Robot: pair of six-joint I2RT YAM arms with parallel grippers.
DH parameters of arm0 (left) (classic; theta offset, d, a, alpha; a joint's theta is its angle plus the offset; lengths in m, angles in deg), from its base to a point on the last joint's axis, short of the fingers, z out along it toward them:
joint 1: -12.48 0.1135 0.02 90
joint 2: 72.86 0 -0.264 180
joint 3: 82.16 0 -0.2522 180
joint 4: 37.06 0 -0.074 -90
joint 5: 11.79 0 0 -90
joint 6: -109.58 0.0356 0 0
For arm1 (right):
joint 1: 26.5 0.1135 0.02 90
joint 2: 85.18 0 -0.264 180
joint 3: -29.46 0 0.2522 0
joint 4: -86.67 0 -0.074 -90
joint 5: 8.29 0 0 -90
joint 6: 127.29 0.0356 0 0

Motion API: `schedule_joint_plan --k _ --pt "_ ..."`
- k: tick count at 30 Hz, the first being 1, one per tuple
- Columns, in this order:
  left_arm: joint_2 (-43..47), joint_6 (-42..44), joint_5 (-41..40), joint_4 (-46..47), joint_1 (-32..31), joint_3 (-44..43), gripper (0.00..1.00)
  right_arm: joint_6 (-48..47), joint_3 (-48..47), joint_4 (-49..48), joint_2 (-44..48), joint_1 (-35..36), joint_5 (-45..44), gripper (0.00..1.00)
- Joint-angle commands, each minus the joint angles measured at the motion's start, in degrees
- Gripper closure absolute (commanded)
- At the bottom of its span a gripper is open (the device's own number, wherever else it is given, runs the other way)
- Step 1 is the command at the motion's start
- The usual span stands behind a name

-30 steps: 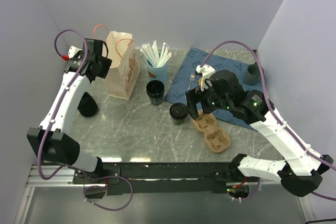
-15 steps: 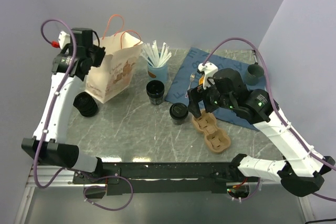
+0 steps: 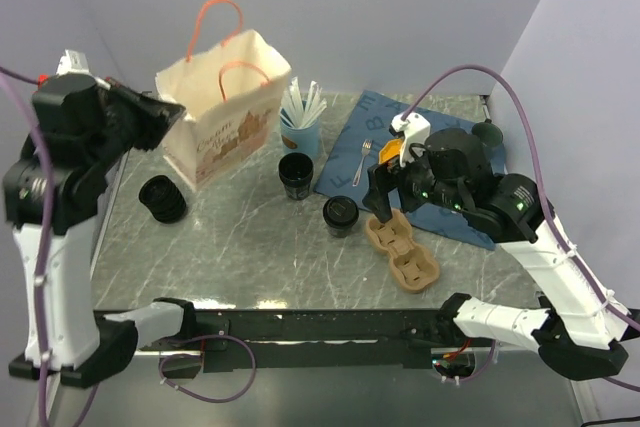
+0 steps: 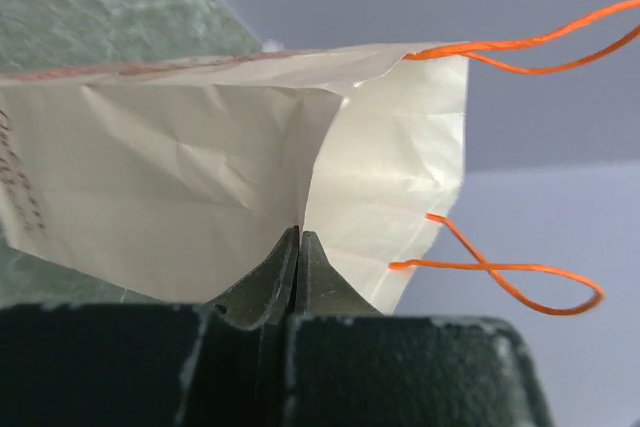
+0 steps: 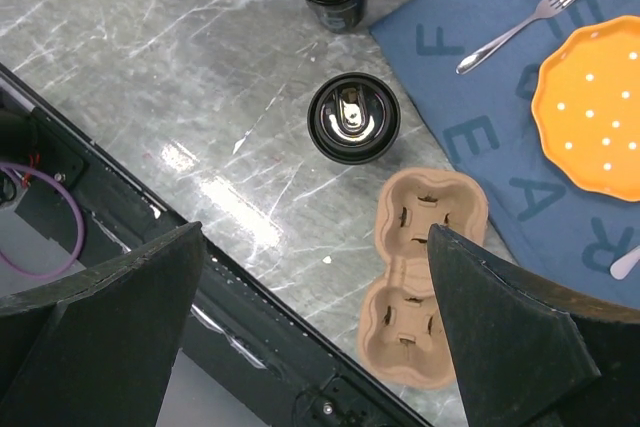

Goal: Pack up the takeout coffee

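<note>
The takeout coffee (image 3: 340, 215), a small black cup with a shiny black lid (image 5: 353, 118), stands on the marble table left of a brown cup carrier (image 3: 403, 252). My right gripper (image 5: 315, 232) hangs open above the table just in front of the cup, with nothing between its fingers; in the top view it (image 3: 381, 205) is over the carrier's far end. A cream paper bag (image 3: 225, 112) with orange handles hangs tilted in the air at the back left. My left gripper (image 4: 298, 237) is shut on the bag's rim (image 4: 300, 157), holding its mouth wide.
A lidless black cup (image 3: 296, 175) and a light-blue cup of straws (image 3: 300, 132) stand behind the coffee. A blue placemat (image 3: 345, 152) carries a fork (image 5: 525, 22) and an orange plate (image 5: 595, 107). A grey-green mug (image 3: 487, 134) is far right. Another black cup (image 3: 162, 197) lies at the left.
The left gripper closed on the bag's rim, then rose and swung left, pulling the bag open and tilting it. The right gripper lifted slightly above the carrier.
</note>
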Motion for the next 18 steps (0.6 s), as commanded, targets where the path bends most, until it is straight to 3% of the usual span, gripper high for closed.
schedule_joint_plan --k 1,5,10,14,18 --pt "4.2 7.0 14.9 -7.1 0.2 1.3 0.99 -1.0 -1.8 -0.4 2.6 -0.2 -2.4 0.0" --pt "13.0 9.9 22.9 -6.7 0.2 15.1 0.99 -0.9 -1.7 -1.1 4.4 -0.2 -4.7 0.0" --pt "23.5 6.3 33.7 5.8 0.2 38.1 0.99 0.4 -1.9 -1.8 5.1 -0.2 -5.9 0.0" --pt "26.7 7.8 33.0 7.4 0.2 49.7 0.94 1.8 -1.3 -2.1 4.2 -0.2 -7.0 0.0" --pt "22.5 14.6 25.5 2.2 0.2 51.1 0.84 4.5 -2.3 -0.9 2.8 -0.2 -8.3 0.0"
